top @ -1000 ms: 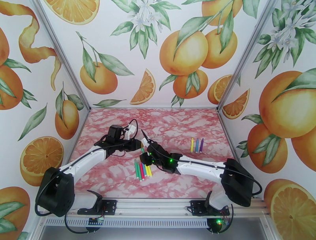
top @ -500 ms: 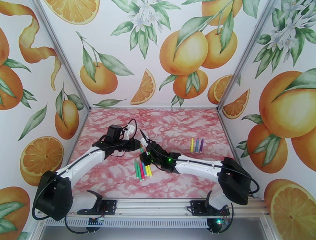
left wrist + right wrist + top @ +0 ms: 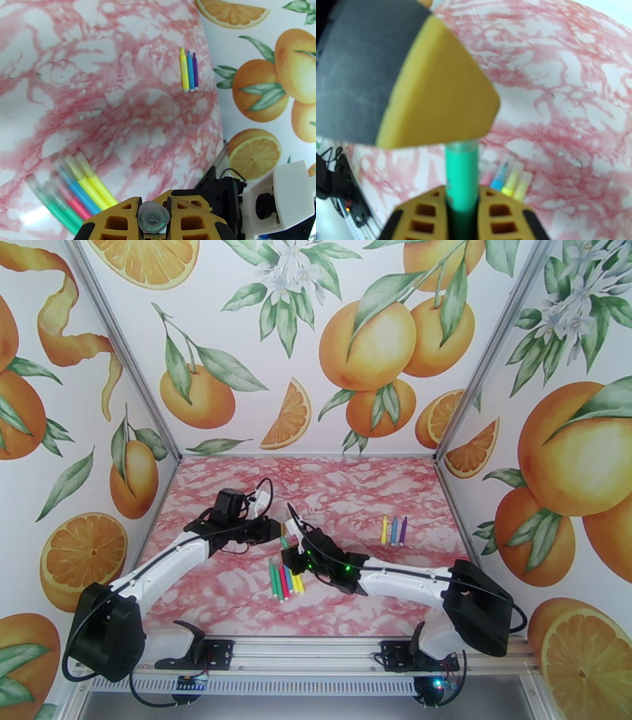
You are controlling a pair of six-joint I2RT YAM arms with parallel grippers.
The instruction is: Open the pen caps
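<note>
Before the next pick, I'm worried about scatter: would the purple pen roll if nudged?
Probably yes: the purple pen looks slim and round, lying flat on the smooth table. The blue pen close beside it would likely stop it rolling that way.

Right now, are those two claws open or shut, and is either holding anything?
Left gripper: closed on a clear cap.
Right gripper: closed on the green pen.

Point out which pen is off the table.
The green pen, gripped by the left gripper and right gripper; the other pens lie on the table.
</note>
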